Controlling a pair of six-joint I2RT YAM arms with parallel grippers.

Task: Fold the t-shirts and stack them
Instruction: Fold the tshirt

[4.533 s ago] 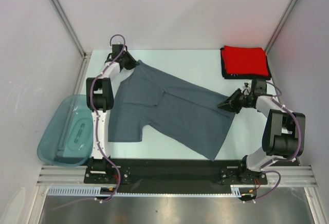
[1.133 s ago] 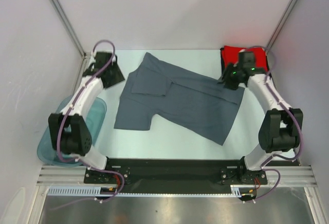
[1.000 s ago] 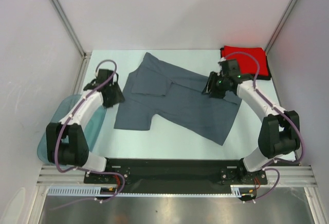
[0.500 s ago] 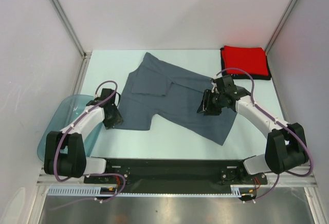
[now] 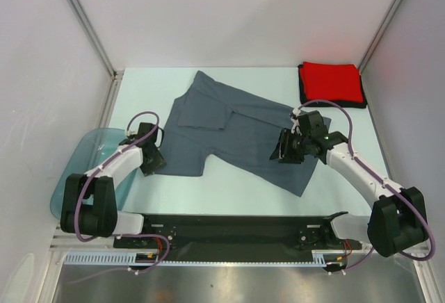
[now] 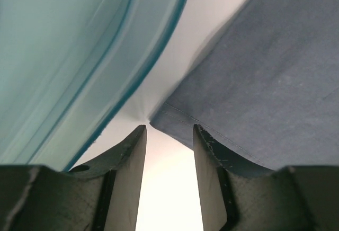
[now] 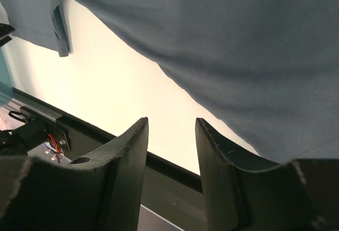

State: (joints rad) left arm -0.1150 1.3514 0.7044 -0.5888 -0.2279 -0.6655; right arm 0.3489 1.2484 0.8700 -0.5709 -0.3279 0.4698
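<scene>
Top external view: the slate blue-grey soft cloth t-shirt [image 5: 236, 136] lies spread mid-tabletop [image 5: 229, 195], its long axis running from 10 to 4 o'clock. The left pincer [image 5: 153, 160], released, sits at the sleeve corner, with the cloth at its 3 o'clock. The right pincer [image 5: 280, 153], also released, hangs over the hem half, the near edge toward 7 o'clock.

The shirt [image 5: 236, 136] lies spread across the middle of the table [image 5: 208, 192], slanting from far left to near right. Behind its right end, in the far right corner, sits the pile [image 5: 332, 84], one folded shirt on another; left of the shirt, at the table's edge, sits the tub [image 5: 76, 178]. The left gripper [image 5: 154, 162] is at the shirt's near left corner, beside the tub, and the right gripper [image 5: 280, 153] is over its right part.
</scene>
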